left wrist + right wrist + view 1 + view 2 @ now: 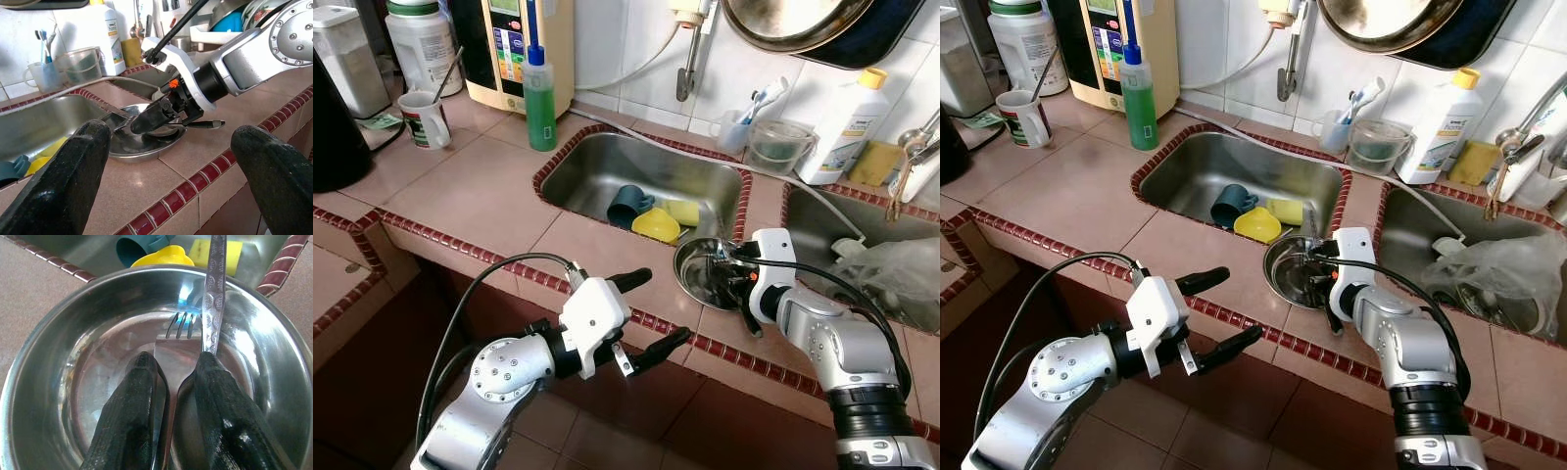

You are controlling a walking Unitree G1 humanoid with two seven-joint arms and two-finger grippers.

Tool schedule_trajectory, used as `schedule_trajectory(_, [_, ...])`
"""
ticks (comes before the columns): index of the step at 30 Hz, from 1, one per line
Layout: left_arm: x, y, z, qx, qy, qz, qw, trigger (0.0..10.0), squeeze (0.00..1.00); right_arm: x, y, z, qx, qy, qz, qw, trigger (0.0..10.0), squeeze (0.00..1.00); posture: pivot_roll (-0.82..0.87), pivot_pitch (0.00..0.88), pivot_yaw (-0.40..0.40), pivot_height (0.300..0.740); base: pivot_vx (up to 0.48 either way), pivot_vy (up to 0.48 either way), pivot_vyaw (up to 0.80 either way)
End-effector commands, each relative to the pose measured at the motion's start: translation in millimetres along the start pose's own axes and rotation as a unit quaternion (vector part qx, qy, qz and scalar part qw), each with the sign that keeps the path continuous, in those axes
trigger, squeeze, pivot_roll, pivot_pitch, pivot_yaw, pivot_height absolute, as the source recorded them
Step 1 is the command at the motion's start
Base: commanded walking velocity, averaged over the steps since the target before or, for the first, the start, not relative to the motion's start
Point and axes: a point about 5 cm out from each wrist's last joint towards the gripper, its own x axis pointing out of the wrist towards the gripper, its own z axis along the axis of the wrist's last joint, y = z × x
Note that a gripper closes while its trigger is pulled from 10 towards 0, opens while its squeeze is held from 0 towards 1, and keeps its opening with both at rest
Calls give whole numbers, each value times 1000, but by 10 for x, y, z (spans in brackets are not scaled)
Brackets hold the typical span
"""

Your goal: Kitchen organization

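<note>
Patience matters as we lift cutlery out of the steel bowl [697, 284] on the tiled counter [480, 201] beside the sink [705, 181]; we judge a straight, slow rise best, so the fork [182, 340] does not scrape or tip the bowl; our right gripper [168, 421] reaches down inside it, fingers nearly together around the fork's neck, a second patterned handle [214, 289] leaning against one finger; our left gripper [651, 313] hangs spread wide, just off the counter's edge, holding nothing.
</note>
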Motion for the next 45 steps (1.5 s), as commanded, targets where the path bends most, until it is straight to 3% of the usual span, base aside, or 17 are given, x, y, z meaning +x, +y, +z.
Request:
schedule_trajectory(1, [15,6,74,12,-11,-1,1000,10000,0,-2,-40,14,10,3,-6,1000,0,0,83,10,-94,740,0,0,0])
schedule_trajectory(29, [13,23,89,11,-12,4,1000,10000,0,-15,-17,220,51,-43,15,998,0,0,87,25,-92,740,0,0,0])
schedule_trajectory(45, [14,89,111,7,-16,11,1000,10000,0,-159,7,651,97,-172,27,980,0,0,88,16,-85,740,0,0,0])
